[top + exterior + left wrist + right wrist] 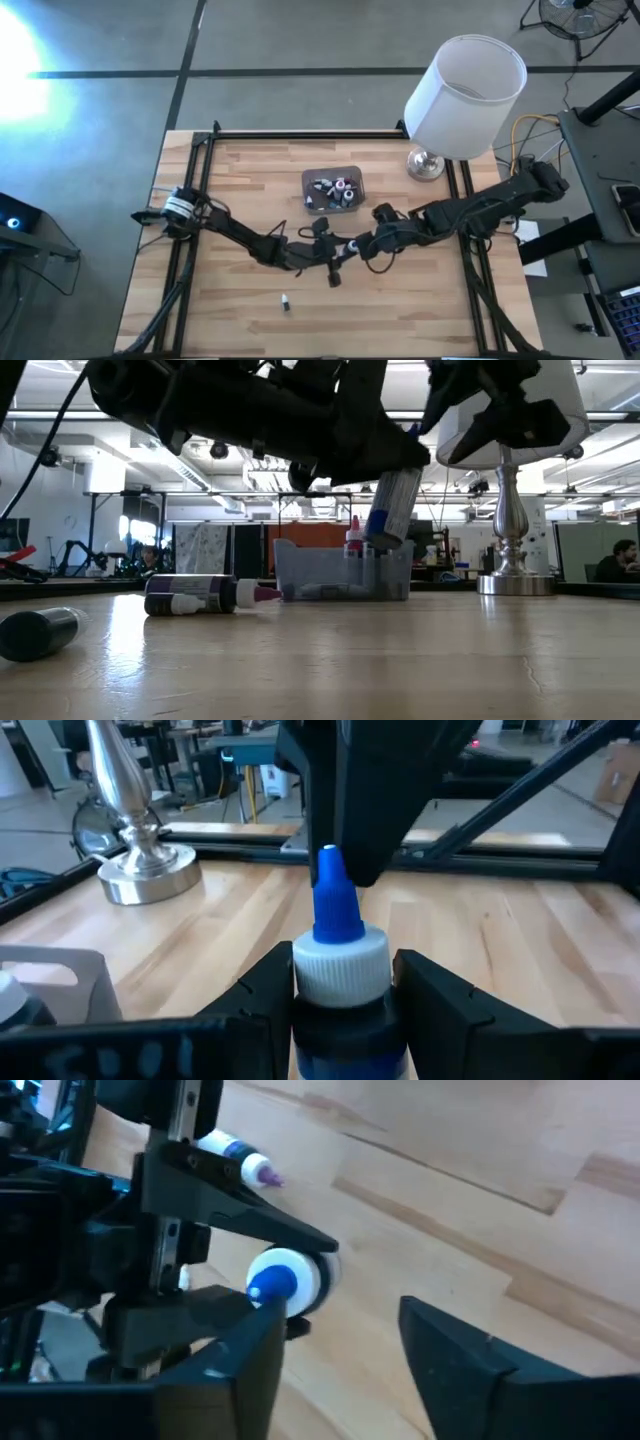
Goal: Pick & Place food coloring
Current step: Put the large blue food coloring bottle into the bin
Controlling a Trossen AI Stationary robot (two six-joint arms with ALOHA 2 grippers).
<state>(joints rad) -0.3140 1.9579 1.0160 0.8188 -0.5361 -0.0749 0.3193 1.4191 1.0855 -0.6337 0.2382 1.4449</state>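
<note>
A small food coloring bottle (340, 950) with a white ribbed collar and a blue tip is off the table near its middle, and my left gripper (340, 982) is shut on it. My right gripper (345, 1370) stands open close beside the bottle's blue tip (268, 1283), with nothing between its fingers. In the high view both grippers meet just in front of the grey tub (333, 188), which holds several more bottles. A bottle with a purple tip (200, 595) and a dark one (40, 632) lie on their sides on the table. My left gripper pinches the bottle between its two fingers just below the white ribbed collar (340, 1005). The fingers come nearly level from the table's left side. The bottle (390, 505) is lifted clear of the table and sits tilted.
A silver lamp with a white shade (462, 90) stands at the far right, its base (150, 875) on the table. One tiny bottle (286, 300) lies alone toward the near edge. A black frame (300, 135) runs along the table's edges.
</note>
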